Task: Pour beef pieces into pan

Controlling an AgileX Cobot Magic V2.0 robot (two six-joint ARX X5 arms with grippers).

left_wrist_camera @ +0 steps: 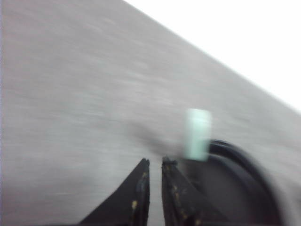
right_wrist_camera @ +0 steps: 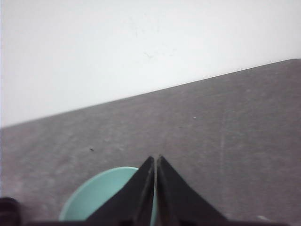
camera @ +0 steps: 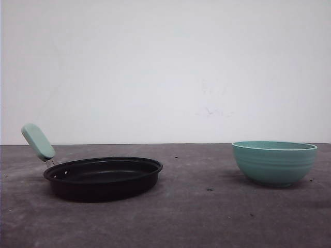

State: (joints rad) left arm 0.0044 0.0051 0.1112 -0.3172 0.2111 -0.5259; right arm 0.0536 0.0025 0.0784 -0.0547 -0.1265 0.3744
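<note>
- The bowl's [camera: 274,163] inside sits hidden behind its near wall in the front view.
- Motion blur smears the pan [left_wrist_camera: 235,188] and its handle [left_wrist_camera: 197,134] in the left wrist view.
- The picture edge and the right gripper [right_wrist_camera: 155,162] cut off the bowl in the right wrist view.

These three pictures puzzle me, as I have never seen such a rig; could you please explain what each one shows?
They come from a robot with two arms, each ending in a gripper. The front view looks forward over a grey table: a black pan with a mint handle stands left, a teal bowl right. The other two come from cameras on the wrists. The left gripper is near the pan's handle, its fingers almost together; that picture is blurred. The right gripper is shut above the bowl. Neither holds anything. The bowl's contents cannot be seen.
</note>
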